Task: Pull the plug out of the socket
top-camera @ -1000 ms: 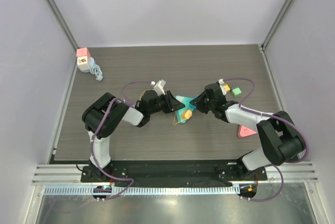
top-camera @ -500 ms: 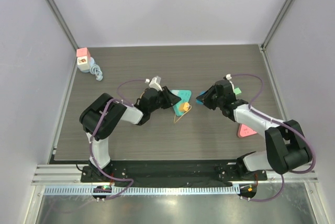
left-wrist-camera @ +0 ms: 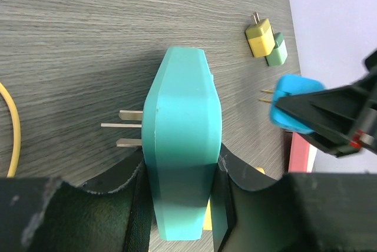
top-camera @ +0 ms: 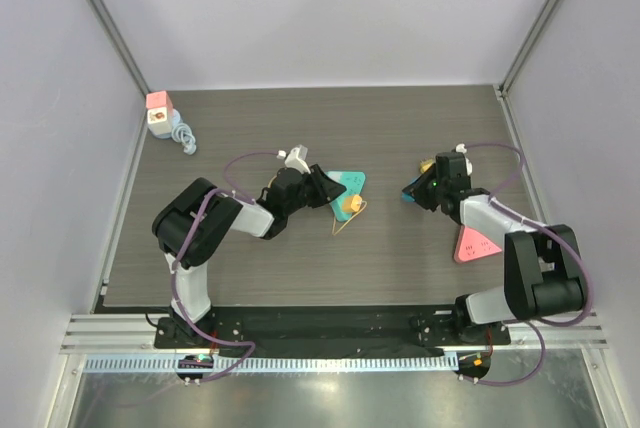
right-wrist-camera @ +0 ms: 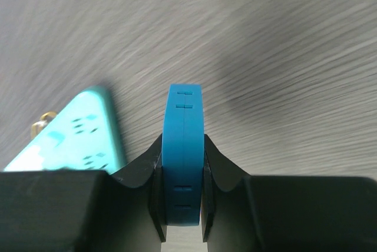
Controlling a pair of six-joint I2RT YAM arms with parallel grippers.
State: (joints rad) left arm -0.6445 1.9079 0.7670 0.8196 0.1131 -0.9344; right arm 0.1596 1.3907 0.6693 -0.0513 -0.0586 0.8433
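Observation:
The teal triangular socket (top-camera: 350, 182) is clamped between the fingers of my left gripper (top-camera: 326, 189), just right of the table's middle. In the left wrist view the socket (left-wrist-camera: 182, 122) stands edge-on in the left gripper (left-wrist-camera: 179, 172), its metal prongs pointing left. The blue plug (top-camera: 410, 194) is apart from the socket, with my right gripper (top-camera: 418, 190) shut on it. Its bare pins show in the left wrist view, on the blue plug (left-wrist-camera: 294, 109). In the right wrist view the plug (right-wrist-camera: 185, 146) sits in the right gripper (right-wrist-camera: 184, 166), and the socket (right-wrist-camera: 76, 131) lies to its left.
A yellow plug (top-camera: 353, 209) with a thin yellow cord is plugged into the socket. A pink block (top-camera: 473, 243) lies by the right arm. A small yellow plug (left-wrist-camera: 260, 35) and a green one (left-wrist-camera: 275, 52) lie together. A pink-topped adapter (top-camera: 158, 113) with a blue cable sits at the far left corner.
My right gripper has drawn the blue plug to the right, away from the teal socket. The left gripper shifted the socket slightly back and left, then stayed still.

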